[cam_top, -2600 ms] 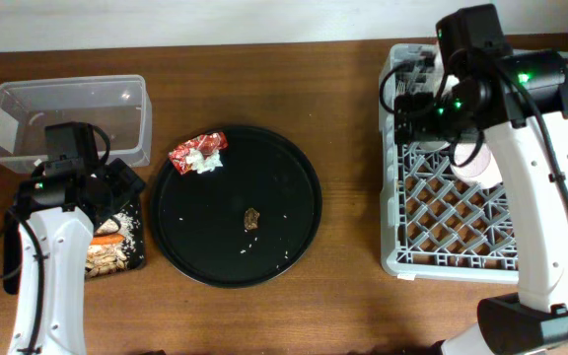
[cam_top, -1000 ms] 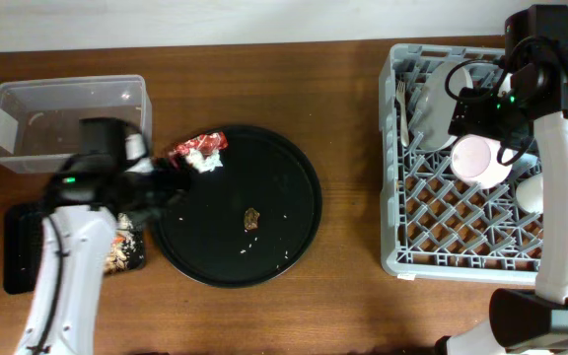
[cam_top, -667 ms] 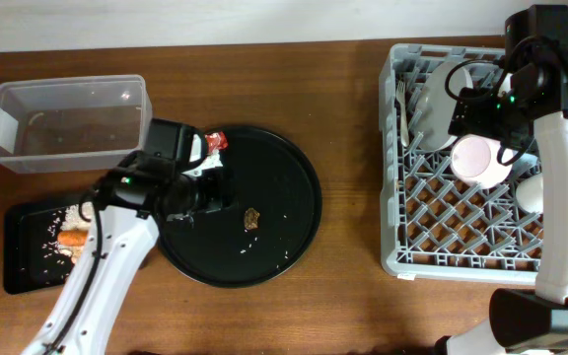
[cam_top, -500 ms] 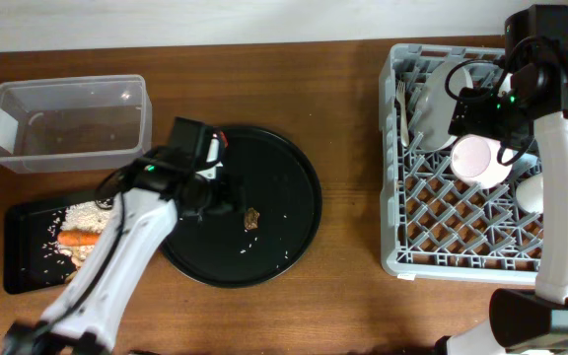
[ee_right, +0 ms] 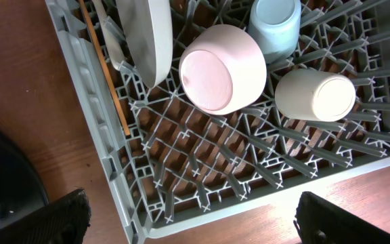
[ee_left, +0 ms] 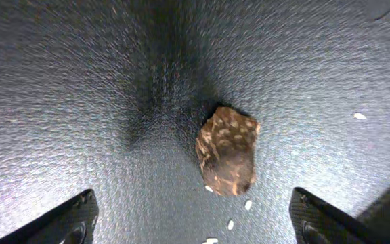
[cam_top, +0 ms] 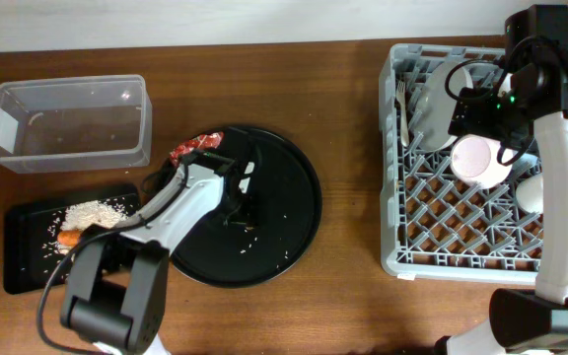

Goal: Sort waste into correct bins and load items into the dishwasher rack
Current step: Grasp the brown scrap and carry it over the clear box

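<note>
A small brown lump (ee_left: pixel 227 159) lies on the round black tray (ee_left: pixel 80 102) among a few rice grains. My left gripper (ee_left: pixel 196 227) hangs open just above it, one fingertip (ee_left: pixel 70 220) on each side and neither touching. From overhead the left gripper (cam_top: pixel 248 202) covers the lump. The red-and-white wrapper (cam_top: pixel 191 148) lies at the round tray's upper left rim, partly behind my arm. My right gripper (ee_right: pixel 195 227) is open and empty over the dishwasher rack (ee_right: pixel 107 156), which holds the plate (ee_right: pixel 147 41), bowl (ee_right: pixel 223 68), blue cup (ee_right: pixel 274 24), white cup (ee_right: pixel 315 95) and fork (ee_right: pixel 108 37).
The clear tub (cam_top: pixel 67 123) stands at the back left. In front of it the flat black tray (cam_top: pixel 23 266) carries rice (cam_top: pixel 92 212) and a carrot (cam_top: pixel 69 238). The rack (cam_top: pixel 402 251) fills the right side, with my right arm (cam_top: pixel 560 148) above it.
My left arm has swung right from the flat black tray, across the wrapper, to above the brown lump. The right arm drew back over the rack's right and has since held still.
</note>
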Tool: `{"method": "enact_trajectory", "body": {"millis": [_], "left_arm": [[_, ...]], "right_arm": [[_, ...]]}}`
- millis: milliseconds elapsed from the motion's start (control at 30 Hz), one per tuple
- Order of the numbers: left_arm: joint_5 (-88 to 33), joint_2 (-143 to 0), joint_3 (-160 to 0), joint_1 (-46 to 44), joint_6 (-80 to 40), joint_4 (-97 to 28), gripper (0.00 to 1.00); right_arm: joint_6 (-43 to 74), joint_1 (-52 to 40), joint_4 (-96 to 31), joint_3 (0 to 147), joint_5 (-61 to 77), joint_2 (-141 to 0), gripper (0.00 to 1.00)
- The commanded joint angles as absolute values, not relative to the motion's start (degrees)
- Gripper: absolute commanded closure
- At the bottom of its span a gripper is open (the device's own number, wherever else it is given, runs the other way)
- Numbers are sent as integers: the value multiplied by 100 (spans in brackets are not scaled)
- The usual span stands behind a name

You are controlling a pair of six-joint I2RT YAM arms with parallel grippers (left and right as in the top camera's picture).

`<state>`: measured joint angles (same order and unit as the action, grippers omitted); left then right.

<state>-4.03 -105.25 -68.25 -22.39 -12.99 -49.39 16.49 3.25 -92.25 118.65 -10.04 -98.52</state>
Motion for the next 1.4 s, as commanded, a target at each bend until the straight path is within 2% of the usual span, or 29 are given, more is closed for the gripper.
{"method": "enact_trajectory", "body": {"millis": [0,200,233,367,533,800,933,1033,1100,1267,1367], "left_arm": [[-377,-10700,-6753,-2237,-1216,-4781,11],[-362,-10879,-6641,-2237,-1181,-4313,11],[-362,-10892,-6641,-2237,-1181,-4250,16],[-364,-10908,-6641,-2252,-1153,-4224,21],[-377,-10908,-6639,-2467,-930,-4224,35],[-250,-10908,-6641,-2637,-932,-4292,36],[-248,-10908,-6641,-2637,-932,-4289,51],[-250,-10908,-6641,-2637,-932,-4289,56],[-250,-10906,-6648,-2637,-934,-4296,65],[-252,-10895,-6735,-2637,-956,-4403,67],[-252,-10895,-6914,-2637,-956,-4545,73]], "right_arm": [[1704,344,-9236,11917,-1098,-9797,1],[1704,346,-9236,11917,-1098,-9797,1],[1704,346,-9236,11917,-1098,-9797,1],[1702,344,-9236,11917,-1098,-9797,2],[1702,346,-9236,11917,-1098,-9797,1],[1704,344,-9236,11917,-1098,-9797,1],[1704,346,-9236,11917,-1098,-9797,1],[1704,344,-9236,11917,-1098,-9797,1],[1704,346,-9236,11917,-1098,-9797,1],[1704,344,-9236,11917,-1098,-9797,1],[1702,344,-9236,11917,-1098,-9797,1]]}}
